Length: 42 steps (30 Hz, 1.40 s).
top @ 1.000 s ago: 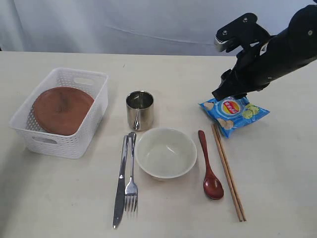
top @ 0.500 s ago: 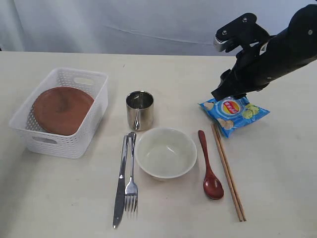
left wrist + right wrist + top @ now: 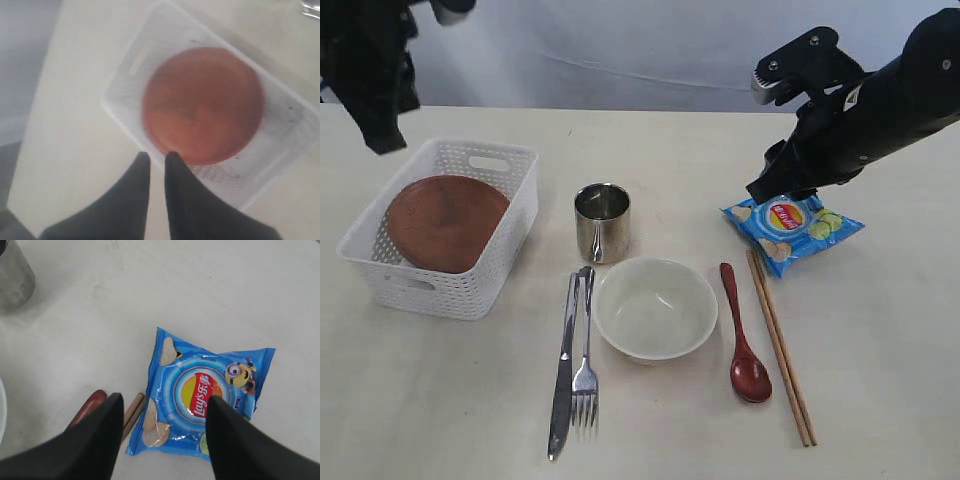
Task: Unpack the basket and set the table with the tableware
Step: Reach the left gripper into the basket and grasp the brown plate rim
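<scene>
On the cream table [image 3: 880, 390], a reddish-brown plate [image 3: 445, 220] is cradled in the white basket [image 3: 512, 228]. Above it the left gripper [image 3: 157, 161] is barely parted; the right gripper [image 3: 165, 400] is spread empty over a chip bag [image 3: 200, 400].

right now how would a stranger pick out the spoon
Find the cream bowl near the middle of the table. In the exterior view the spoon lies right of it, beside the wooden chopsticks. It is the only dark red piece, ending in a round scoop.
</scene>
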Each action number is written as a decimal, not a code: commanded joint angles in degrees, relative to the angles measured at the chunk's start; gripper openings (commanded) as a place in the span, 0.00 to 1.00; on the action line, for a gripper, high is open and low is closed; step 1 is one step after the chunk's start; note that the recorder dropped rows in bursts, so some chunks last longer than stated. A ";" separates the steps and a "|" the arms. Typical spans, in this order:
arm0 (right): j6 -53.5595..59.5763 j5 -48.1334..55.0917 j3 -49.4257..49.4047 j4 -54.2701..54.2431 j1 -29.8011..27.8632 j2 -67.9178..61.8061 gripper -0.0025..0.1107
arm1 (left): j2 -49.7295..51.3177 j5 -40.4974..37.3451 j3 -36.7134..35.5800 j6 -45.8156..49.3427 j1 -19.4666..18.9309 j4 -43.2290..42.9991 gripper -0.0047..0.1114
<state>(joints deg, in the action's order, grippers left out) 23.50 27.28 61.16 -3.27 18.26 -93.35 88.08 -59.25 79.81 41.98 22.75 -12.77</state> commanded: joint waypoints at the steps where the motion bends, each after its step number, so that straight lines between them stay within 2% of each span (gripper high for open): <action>1: 0.03 0.13 0.39 -1.04 -0.41 -0.14 0.45 | 4.06 -3.93 0.44 10.41 0.44 5.09 0.19; 7: 0.03 0.13 0.39 -1.04 -0.41 -0.14 0.45 | 8.67 -7.37 -0.50 21.73 0.44 3.55 0.45; 9: 0.03 0.13 0.39 -1.04 -0.41 -0.14 0.45 | 9.53 -7.26 -1.07 24.06 0.44 3.55 0.50; 16: 0.03 0.13 0.39 -1.27 -0.41 -0.14 0.45 | 11.20 -5.68 -4.55 25.79 0.44 -3.48 0.50; 27: 0.03 0.13 0.39 -1.45 -0.41 -0.14 0.45 | 11.20 7.35 -11.11 28.52 -4.34 -6.24 0.50; 32: 0.03 0.13 0.39 -1.45 -0.41 -0.14 0.45 | 11.23 12.70 -13.64 31.95 -4.37 -6.40 0.50; 42: 0.03 0.02 0.39 -1.43 -0.41 -0.14 0.45 | 14.03 12.86 -15.11 37.92 -4.37 -7.61 0.50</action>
<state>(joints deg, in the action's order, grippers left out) 23.50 27.37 61.16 -4.72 18.26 -93.35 100.98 -46.39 65.38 78.54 18.51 -20.00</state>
